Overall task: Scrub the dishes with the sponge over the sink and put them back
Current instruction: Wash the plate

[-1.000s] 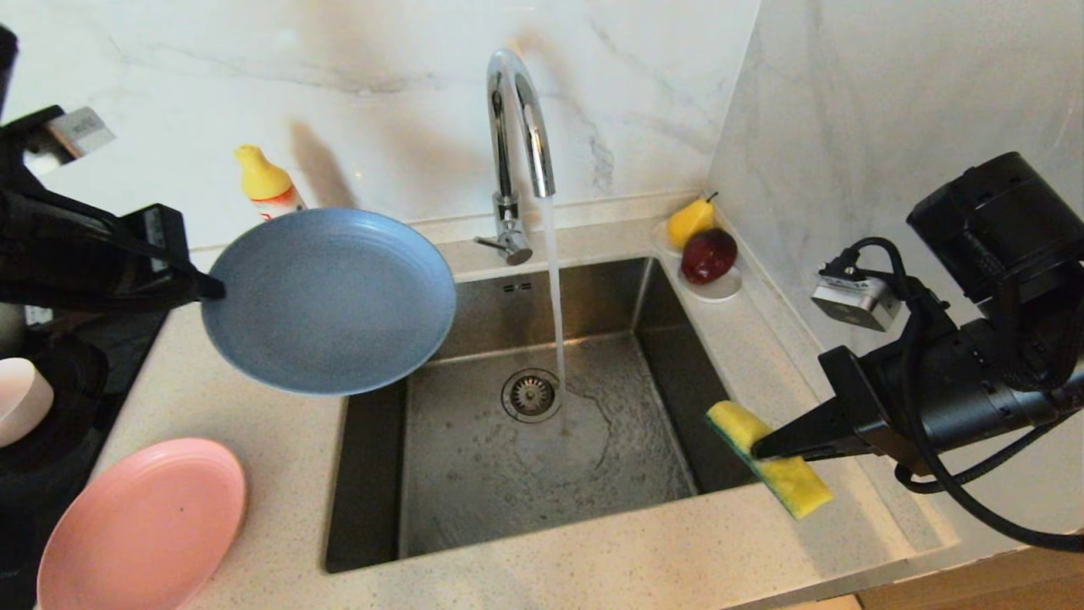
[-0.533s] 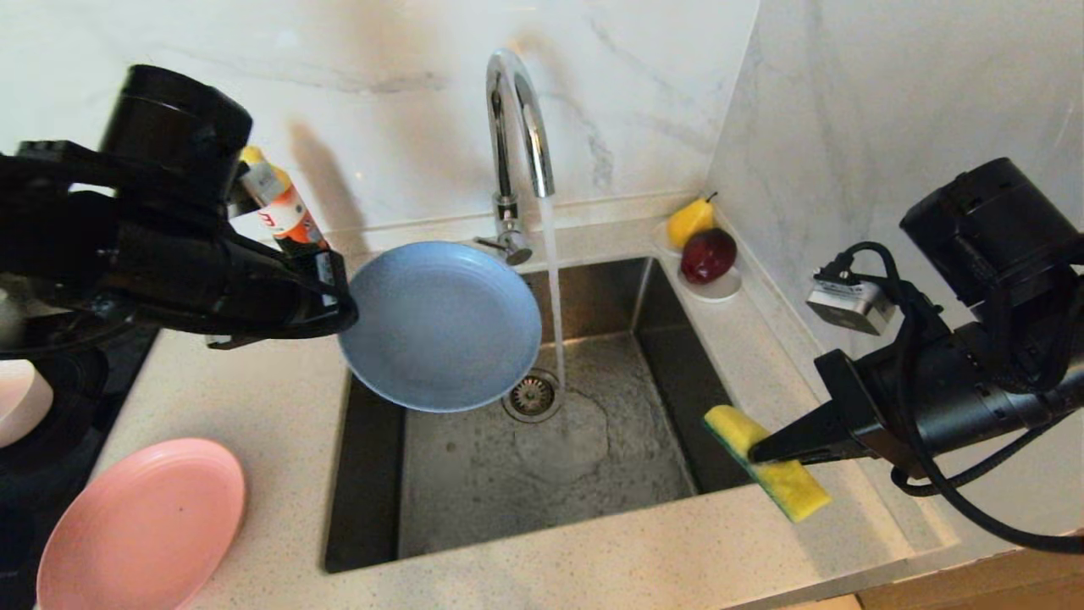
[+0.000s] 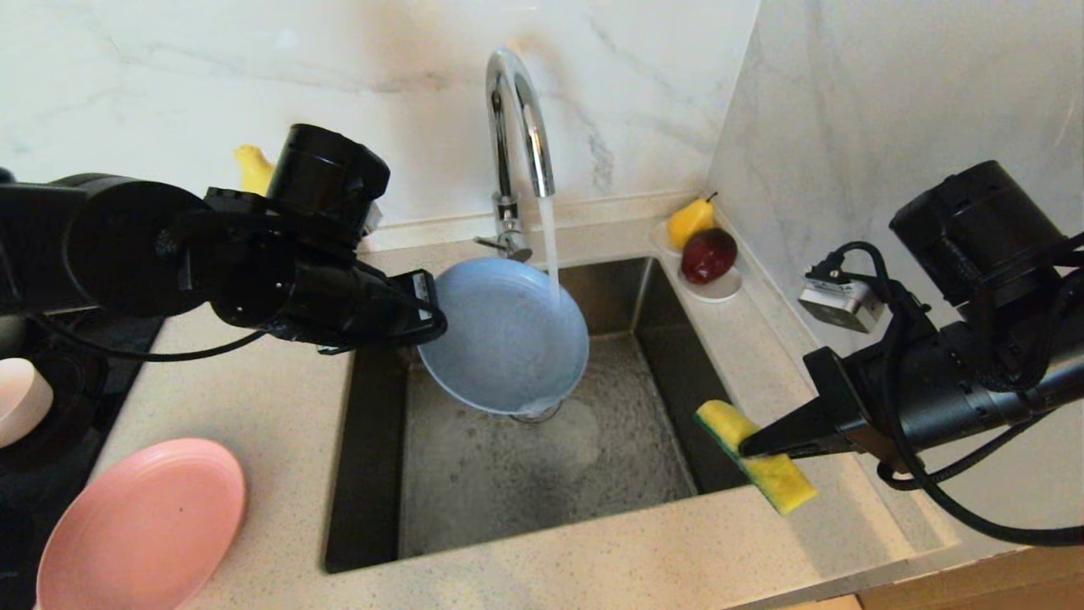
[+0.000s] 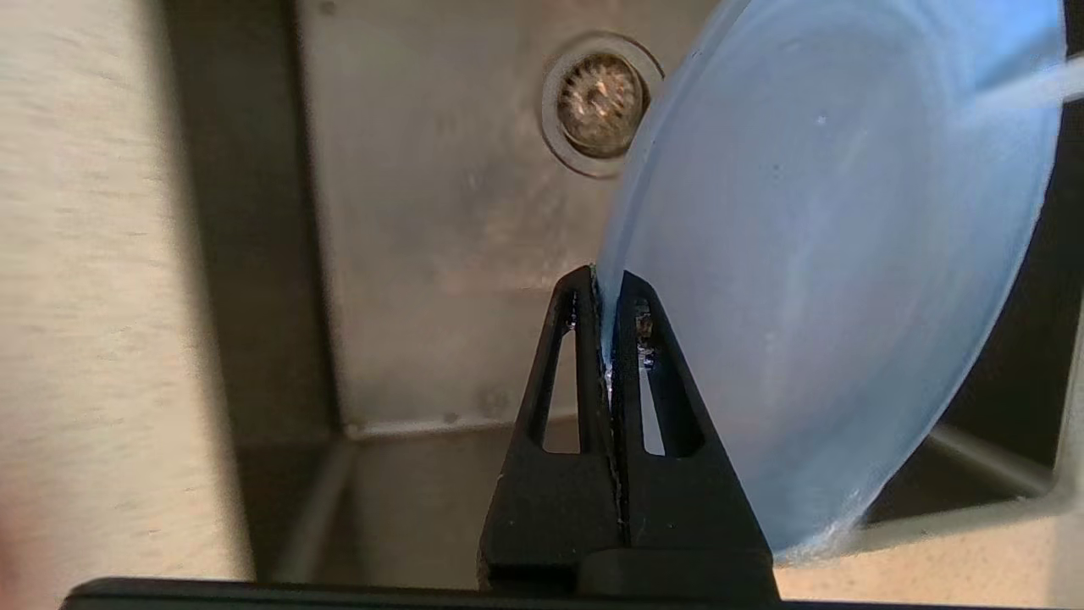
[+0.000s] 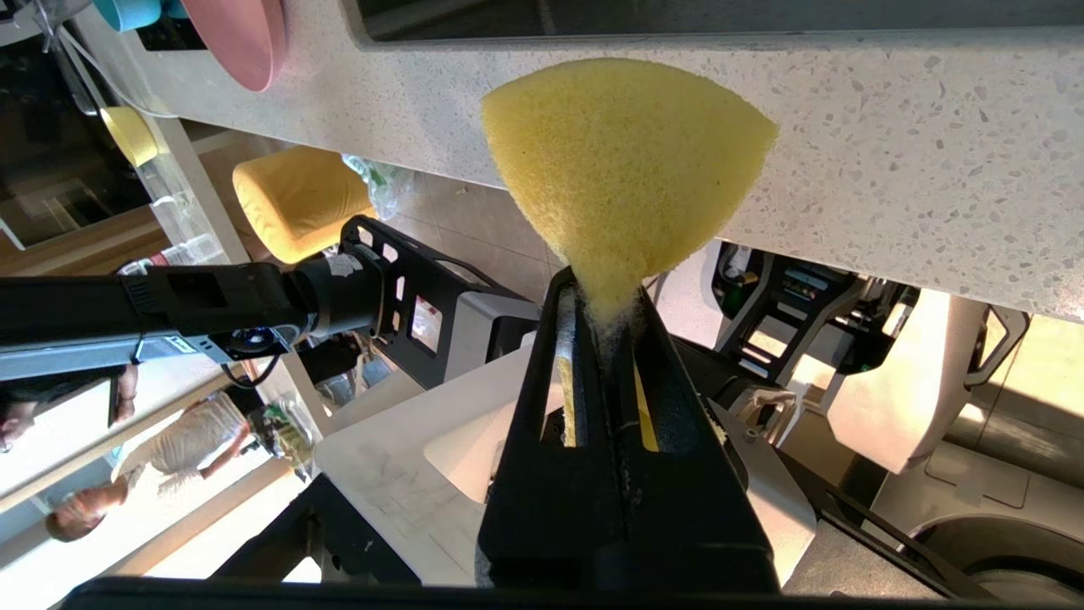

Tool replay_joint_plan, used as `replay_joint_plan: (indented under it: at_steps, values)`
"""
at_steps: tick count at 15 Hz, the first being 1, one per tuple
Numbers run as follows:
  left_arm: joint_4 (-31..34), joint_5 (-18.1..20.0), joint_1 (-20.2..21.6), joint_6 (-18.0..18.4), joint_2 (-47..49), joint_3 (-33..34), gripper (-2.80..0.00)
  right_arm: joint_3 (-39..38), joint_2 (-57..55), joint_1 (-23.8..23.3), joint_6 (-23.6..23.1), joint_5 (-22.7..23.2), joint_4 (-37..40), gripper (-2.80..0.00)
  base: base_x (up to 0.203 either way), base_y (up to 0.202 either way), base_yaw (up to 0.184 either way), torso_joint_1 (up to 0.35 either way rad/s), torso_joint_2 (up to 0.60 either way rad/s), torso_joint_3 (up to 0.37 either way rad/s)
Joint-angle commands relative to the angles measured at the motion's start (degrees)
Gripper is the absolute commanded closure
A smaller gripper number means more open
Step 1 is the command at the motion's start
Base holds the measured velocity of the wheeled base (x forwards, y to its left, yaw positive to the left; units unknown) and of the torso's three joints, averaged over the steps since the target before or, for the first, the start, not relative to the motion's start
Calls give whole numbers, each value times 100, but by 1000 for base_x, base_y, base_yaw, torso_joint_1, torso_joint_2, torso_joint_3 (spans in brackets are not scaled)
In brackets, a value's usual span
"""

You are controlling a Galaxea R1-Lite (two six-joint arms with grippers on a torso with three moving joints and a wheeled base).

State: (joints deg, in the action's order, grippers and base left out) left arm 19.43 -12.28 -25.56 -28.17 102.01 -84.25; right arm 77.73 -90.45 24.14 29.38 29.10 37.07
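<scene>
My left gripper (image 3: 428,309) (image 4: 606,292) is shut on the rim of the blue-grey plate (image 3: 504,339) (image 4: 834,254), holding it tilted over the steel sink (image 3: 474,474) under the running tap water (image 3: 549,246). The plate hides most of the drain in the head view; the drain (image 4: 600,102) shows in the left wrist view. My right gripper (image 3: 749,442) (image 5: 597,292) is shut on the yellow sponge (image 3: 762,466) (image 5: 627,161), held over the sink's right edge. A pink plate (image 3: 140,525) lies on the counter at the near left. A pale bowl (image 3: 21,398) sits at the far left edge.
The chrome faucet (image 3: 512,127) stands behind the sink. A white saucer (image 3: 720,290) with a pear (image 3: 690,220) and a dark red fruit (image 3: 708,254) sits in the back right corner. A yellow-capped bottle (image 3: 252,165) peeks from behind my left arm.
My left arm has swung right and lower with the blue-grey plate, from above the counter into the water stream over the sink. The right arm and sponge have barely shifted.
</scene>
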Motion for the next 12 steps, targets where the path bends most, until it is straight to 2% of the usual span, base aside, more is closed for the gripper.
replay_joint_plan:
  at_steps: [1,5,12]
  values:
    - [6,-55,-174,-81,305,-135,0,-30,-25,3,6,17,11,0,0,0,0,0,0,0]
    - [8,-249,-322,-222,750,-469,0,-109,-25,-6,6,8,2,0,0,0,0,0,0,0]
    - [-27,-361,-641,-453,1100,-507,0,-117,-95,-85,-2,17,2,0,0,0,0,0,0,0]
